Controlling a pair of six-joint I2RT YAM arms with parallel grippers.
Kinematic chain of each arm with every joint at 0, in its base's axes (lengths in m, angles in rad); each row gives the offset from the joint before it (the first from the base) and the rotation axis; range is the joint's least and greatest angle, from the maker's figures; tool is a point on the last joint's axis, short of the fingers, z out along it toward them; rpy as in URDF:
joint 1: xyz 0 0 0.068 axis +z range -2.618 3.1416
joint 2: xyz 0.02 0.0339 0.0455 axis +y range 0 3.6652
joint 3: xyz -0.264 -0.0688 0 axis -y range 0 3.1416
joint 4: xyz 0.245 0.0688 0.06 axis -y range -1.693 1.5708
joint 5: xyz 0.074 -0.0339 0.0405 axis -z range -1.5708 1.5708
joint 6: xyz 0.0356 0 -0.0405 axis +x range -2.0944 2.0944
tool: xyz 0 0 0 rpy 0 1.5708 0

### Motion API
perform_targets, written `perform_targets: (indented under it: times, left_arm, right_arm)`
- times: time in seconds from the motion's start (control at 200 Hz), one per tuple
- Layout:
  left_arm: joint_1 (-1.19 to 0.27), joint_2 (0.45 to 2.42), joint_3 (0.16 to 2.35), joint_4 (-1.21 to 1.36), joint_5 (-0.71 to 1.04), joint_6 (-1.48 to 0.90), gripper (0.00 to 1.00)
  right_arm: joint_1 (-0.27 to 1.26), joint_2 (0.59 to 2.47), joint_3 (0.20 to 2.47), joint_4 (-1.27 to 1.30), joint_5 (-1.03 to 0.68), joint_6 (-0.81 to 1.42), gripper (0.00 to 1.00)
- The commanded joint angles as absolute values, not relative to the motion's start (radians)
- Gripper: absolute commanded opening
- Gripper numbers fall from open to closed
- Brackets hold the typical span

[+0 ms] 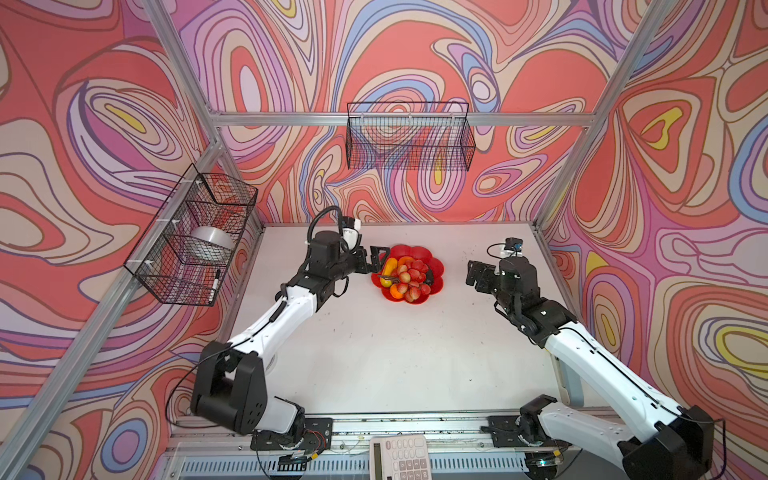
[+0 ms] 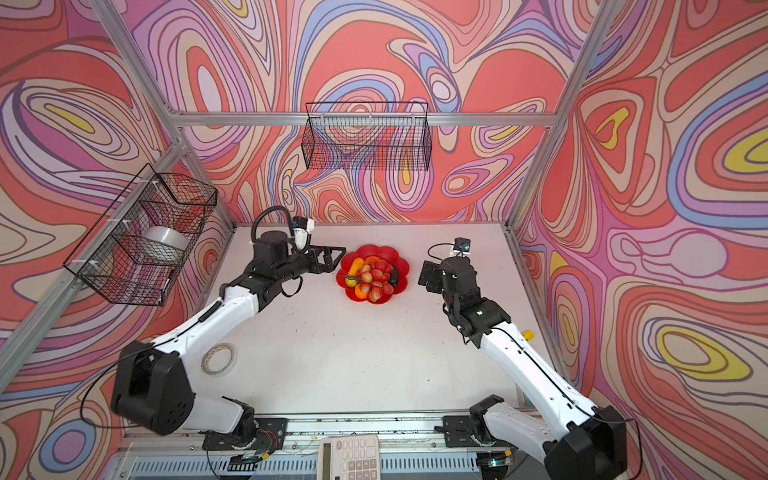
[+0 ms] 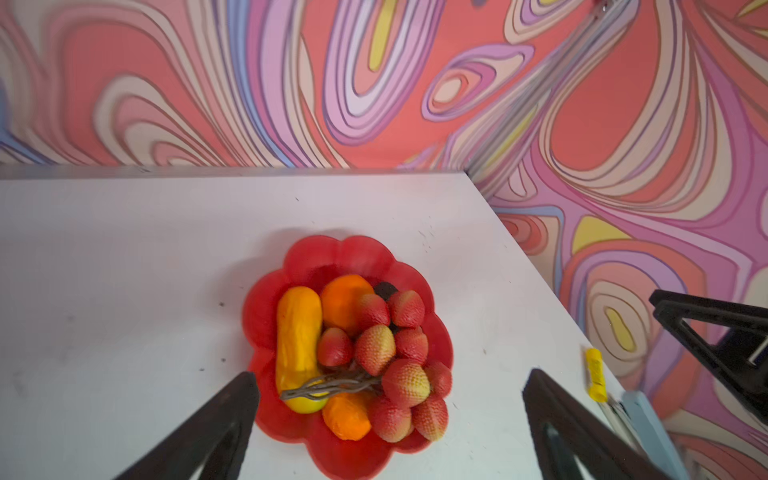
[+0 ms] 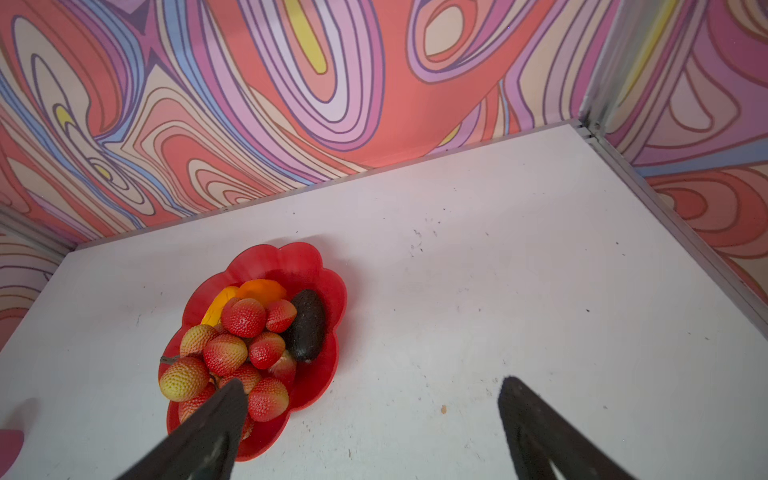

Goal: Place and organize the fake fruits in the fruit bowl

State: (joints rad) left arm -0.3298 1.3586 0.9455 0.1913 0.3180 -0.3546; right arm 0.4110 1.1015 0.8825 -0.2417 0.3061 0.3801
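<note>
Scalloped glossy red fruit bowl, just ahead of the wide-spread, empty left gripper, holds every plastic fake fruit in view. The right gripper is likewise spread and stands apart. Placement looks complete; only tidying may remain.

fruit bowl: red scalloped dish, flat on worktop | yellow elongated fruit: inside, 9 o'clock | larger orange: 11 o'clock | smaller orange: 7 o'clock | dark oval: 3 o'clock | berry cluster: heaped centre to 5 o'clock, brown stem crossing the yellow fruit
</note>
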Motion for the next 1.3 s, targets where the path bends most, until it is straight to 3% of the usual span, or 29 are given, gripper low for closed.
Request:
perform_targets:
  times: [0.0, 0.125, 0.265, 0.406, 0.651, 0.726, 0.806, 0.871, 0.921, 1.297]
  left_arm:
    - [-0.325, 1.232, 0.684, 0.516, 0.04, -0.275, 1.0]
    - [-0.326, 1.108, 0.38, 0.736, -0.197, -0.19, 1.0]
    - [-0.326, 1.087, 0.408, 0.483, -0.438, -0.081, 1.0]
    - [-0.299, 1.221, 0.327, 0.771, -0.555, 0.081, 1.0]
    - [-0.108, 1.471, 0.325, 0.945, -0.337, -0.007, 1.0]
    - [-0.067, 1.563, 0.331, 1.011, -0.26, -0.012, 1.0]
    - [-0.058, 1.526, 0.38, 0.854, -0.225, -0.027, 1.0]
    - [-0.048, 1.56, 0.365, 0.945, -0.212, -0.018, 1.0]
    - [-0.046, 1.535, 0.377, 0.879, -0.205, -0.032, 1.0]
    - [-0.044, 1.546, 0.361, 0.926, -0.222, -0.036, 1.0]
  right_arm:
    - [0.401, 1.13, 0.783, -0.09, 0.232, 0.316, 0.98]
    - [0.38, 1.135, 0.64, 0.042, 0.298, 0.309, 0.98]
    - [0.299, 1.188, 0.549, 0.159, 0.356, 0.247, 0.99]
    - [0.198, 1.236, 0.504, 0.351, 0.39, 0.21, 0.98]
    - [0.109, 1.55, 0.468, 0.785, 0.381, 0.07, 0.98]
    - [0.087, 1.57, 0.462, 0.846, 0.339, 0.031, 0.98]
    - [0.041, 1.643, 0.435, 0.951, 0.247, 0.056, 0.98]
    - [0.032, 1.731, 0.402, 1.133, 0.229, 0.035, 0.98]
    - [0.032, 1.694, 0.42, 1.016, 0.195, 0.046, 0.98]
    - [0.034, 1.711, 0.451, 0.993, 0.224, 0.037, 0.98]
